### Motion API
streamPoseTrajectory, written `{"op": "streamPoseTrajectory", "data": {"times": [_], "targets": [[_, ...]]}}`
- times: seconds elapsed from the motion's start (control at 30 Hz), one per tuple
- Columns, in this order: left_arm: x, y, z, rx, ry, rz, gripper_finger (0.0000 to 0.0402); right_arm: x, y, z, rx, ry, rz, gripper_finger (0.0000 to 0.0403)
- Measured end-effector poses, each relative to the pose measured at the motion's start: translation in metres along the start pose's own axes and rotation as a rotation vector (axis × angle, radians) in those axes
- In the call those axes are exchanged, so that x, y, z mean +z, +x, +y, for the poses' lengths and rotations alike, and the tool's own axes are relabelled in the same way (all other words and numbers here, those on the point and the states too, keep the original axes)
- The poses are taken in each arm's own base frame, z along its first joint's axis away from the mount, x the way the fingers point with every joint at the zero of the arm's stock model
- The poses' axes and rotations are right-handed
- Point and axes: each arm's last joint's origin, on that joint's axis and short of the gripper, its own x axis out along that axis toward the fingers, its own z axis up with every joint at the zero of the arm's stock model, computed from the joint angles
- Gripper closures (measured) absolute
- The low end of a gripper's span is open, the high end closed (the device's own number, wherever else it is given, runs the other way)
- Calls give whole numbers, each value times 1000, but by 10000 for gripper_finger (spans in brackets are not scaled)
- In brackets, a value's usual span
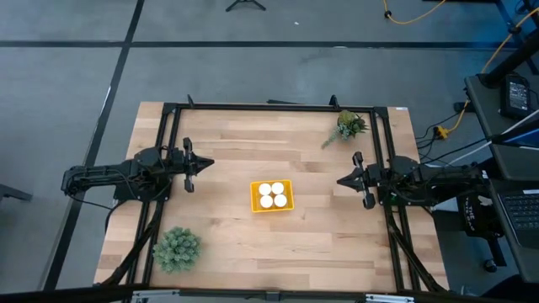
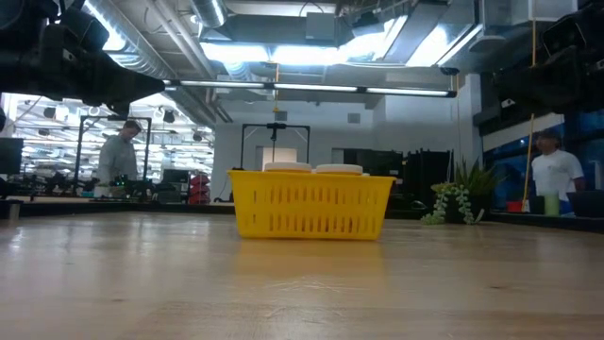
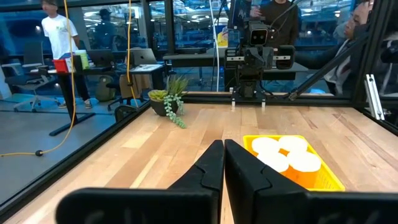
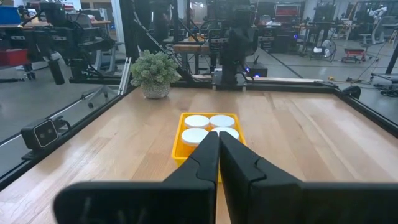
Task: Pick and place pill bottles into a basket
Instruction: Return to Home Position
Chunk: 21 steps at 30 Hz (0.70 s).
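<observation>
Wooden tabletop (image 1: 219,135) is looking tidy right now: the left gripper (image 1: 202,162) is hanging over the left side with its two dark fingers pinched together on nothing, and the right gripper (image 1: 341,179) is doing the same on the right, closed and empty. Between them, well apart from both, the small square bright-yellow basket (image 1: 255,202) is sitting mid-table, holding all four little orange pill bottles (image 1: 267,200) with round white caps, upright and packed side by side. I'm guessing they're light, rigid, slick plastic, so pinching across the cap or just under it is probably the way to go.
</observation>
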Motion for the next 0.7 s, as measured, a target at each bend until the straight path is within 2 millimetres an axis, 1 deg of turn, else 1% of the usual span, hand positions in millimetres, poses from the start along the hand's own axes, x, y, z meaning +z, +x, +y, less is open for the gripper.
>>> {"op": "streamPoseTrajectory", "data": {"times": [0.7], "targets": [[0,0,0,0,0,1,392,0,0,0,0,0,0,385]]}}
